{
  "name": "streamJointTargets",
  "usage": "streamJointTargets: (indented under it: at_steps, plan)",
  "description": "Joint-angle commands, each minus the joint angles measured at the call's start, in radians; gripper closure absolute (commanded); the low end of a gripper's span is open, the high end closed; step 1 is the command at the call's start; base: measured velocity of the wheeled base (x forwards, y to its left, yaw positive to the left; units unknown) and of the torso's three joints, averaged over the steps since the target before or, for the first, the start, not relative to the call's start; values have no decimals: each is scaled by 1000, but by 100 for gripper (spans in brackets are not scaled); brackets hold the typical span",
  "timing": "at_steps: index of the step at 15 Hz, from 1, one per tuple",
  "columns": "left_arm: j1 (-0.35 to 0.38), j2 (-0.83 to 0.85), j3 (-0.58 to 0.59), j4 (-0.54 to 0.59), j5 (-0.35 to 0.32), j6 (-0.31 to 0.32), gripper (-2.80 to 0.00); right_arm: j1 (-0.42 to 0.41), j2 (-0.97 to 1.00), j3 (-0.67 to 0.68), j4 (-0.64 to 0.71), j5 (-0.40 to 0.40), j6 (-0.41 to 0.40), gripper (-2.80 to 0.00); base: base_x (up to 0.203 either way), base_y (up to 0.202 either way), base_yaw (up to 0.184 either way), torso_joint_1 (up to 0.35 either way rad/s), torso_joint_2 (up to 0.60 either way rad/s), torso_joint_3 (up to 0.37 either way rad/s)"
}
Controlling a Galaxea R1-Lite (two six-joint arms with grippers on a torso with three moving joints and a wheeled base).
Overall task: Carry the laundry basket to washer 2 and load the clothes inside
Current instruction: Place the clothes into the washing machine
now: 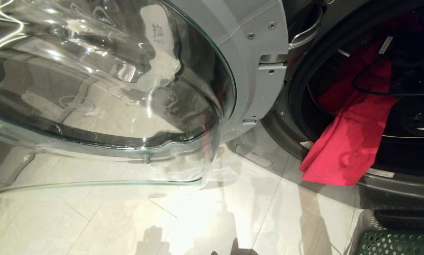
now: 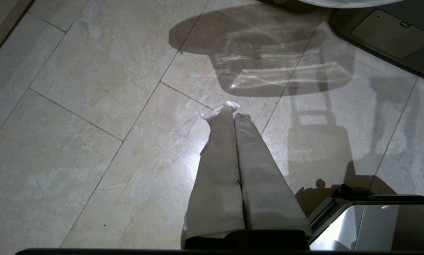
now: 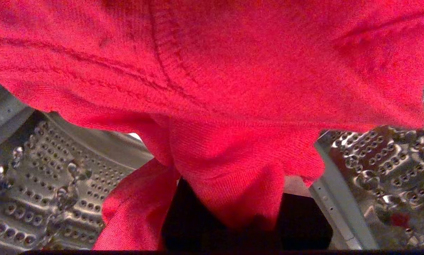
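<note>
The right gripper (image 3: 229, 226) was buried in a red garment (image 1: 350, 141), jaws narrowed on a bunch of it inside the perforated drum (image 3: 45, 184). From there the cloth trailed out over the door seal (image 1: 297, 106) and hung down the washer's front. The left gripper (image 2: 237, 115) hung shut over the floor tiles (image 2: 91, 124). I reckoned the dangling tail could snag the seal or slide back out if released now. The green laundry basket (image 1: 392, 242) sat just below.

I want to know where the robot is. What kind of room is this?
Probably a laundry room. A front-loading washer stands with its glass door open, a red garment hangs from the drum, and a green laundry basket sits on the tiled floor.
</note>
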Motion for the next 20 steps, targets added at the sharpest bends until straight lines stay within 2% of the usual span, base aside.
streamJointTargets:
  at_steps: [1, 5, 13, 16, 17, 18, 20]
  plan:
    - [0, 0, 0, 0, 0, 0, 0, -6, -2, -11, 2, -3, -4, 0, 0, 0, 0, 0, 0, 0]
    - [0, 0, 0, 0, 1, 0, 0, -14, 3, -24, 27, -9, -4, 0, 0, 0, 0, 0, 0, 0]
    - [-1, 0, 0, 0, 1, 0, 0, -38, 160, -290, 23, -9, -29, 0, 0, 0, 0, 0, 0, 0]
    - [-1, 0, 0, 0, 1, 0, 0, -38, 177, -297, 19, -10, -40, 0, 0, 0, 0, 0, 0, 0]
    - [0, 0, 0, 0, 1, 0, 0, -38, 177, -293, 20, -10, -41, -207, 0, 0, 0, 0, 0, 0]
    - [-1, 0, 0, 0, 0, 0, 0, -38, 174, -278, 21, -12, -43, -280, 0, 0, 0, 0, 0, 0]
    - [0, 0, 0, 0, 0, 0, 0, -38, 165, -219, 23, -12, -45, -280, 0, 0, 0, 0, 0, 0]
